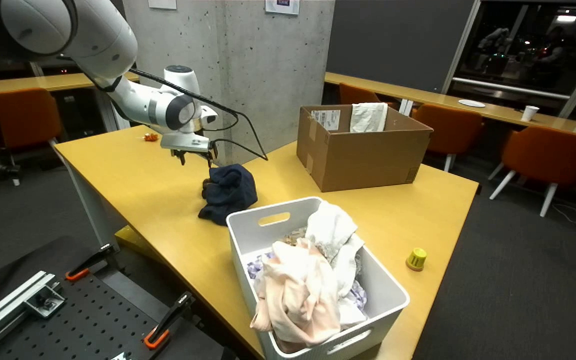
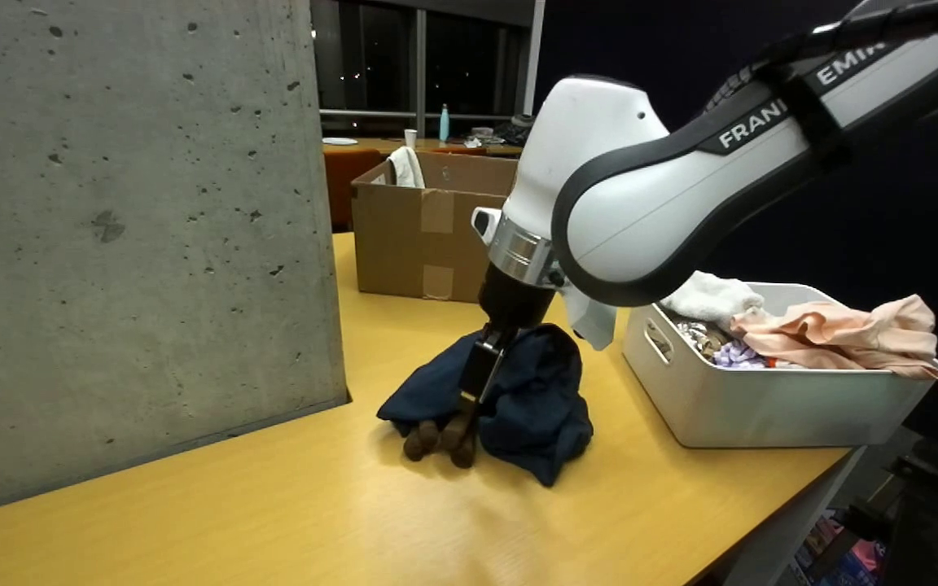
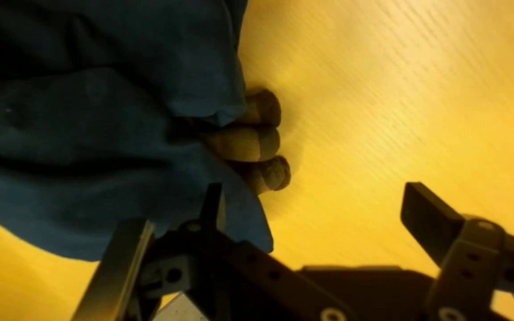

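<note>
Navy-blue crumpled cloth (image 1: pixel 232 192) lies in a loose heap on a yellow wood-grained tabletop (image 1: pixel 133 160), near but apart from a pale grey plastic bin (image 2: pixel 786 411). From under one edge of the fabric poke several rounded brown ends (image 3: pixel 239 143), stubby and set side by side like fingertips; what they belong to is hidden. At that edge, a black two-finger gripper (image 3: pixel 312 191) on a white jointed robot arm (image 2: pixel 632 220) points down at a slight tilt, its jaws spread wide with nothing between them. In the wrist view, one finger shows over a corner of the cloth and the other over the tabletop beside it; whether either touches the fabric cannot be told. Inside the bin, a pale pink cloth (image 1: pixel 303 290) spills over the rim next to a fluffy white cloth (image 1: pixel 330 227), with purple-and-white patterned fabric (image 2: pixel 736 354) lower down. Farther along stands an open brown cardboard box (image 1: pixel 368 162), an off-white cloth (image 1: pixel 369 117) draped over one side. In an exterior view, a small yellow cup-shaped object (image 1: pixel 417 259) sits toward the table's edge, and a rough grey concrete pillar (image 1: pixel 273 75) rises behind the arm.
</note>
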You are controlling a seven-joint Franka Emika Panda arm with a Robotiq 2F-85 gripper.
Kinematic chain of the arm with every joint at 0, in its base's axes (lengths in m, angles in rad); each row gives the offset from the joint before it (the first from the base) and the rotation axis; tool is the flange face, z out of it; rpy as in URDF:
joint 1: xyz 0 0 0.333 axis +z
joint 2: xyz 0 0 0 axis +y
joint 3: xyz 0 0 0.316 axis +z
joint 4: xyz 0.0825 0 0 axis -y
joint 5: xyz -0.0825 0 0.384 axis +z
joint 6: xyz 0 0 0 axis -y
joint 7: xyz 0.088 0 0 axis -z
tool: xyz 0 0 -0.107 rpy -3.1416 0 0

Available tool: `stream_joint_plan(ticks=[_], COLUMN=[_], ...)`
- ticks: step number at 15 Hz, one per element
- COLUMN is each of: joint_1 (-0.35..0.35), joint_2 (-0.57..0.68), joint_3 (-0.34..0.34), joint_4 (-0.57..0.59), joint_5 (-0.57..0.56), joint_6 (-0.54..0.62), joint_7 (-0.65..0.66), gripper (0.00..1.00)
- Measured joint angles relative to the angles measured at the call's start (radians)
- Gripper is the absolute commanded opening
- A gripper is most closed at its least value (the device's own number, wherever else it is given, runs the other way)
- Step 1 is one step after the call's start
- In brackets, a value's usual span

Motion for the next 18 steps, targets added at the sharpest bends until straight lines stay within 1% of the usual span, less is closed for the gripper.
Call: stream_joint_plan(ticks=[3,11,14,18], joint_1=[0.013,0.012,0.015,0.019], joint_2=[0.069,0.213,0.243,0.253], joint_3=[-0.002,-0.032,-0.043,-0.077], joint_4=[0.077,0.284,0.333,0.358], joint_5=[-0.007,-0.015,-0.017,-0.024], joint_6=[-0.047,-0.154,-0.194,-0.22], joint_7=[-0.013,-0.025,-0.024,-0.018], gripper=[1.0,1.0,1.0,1.0])
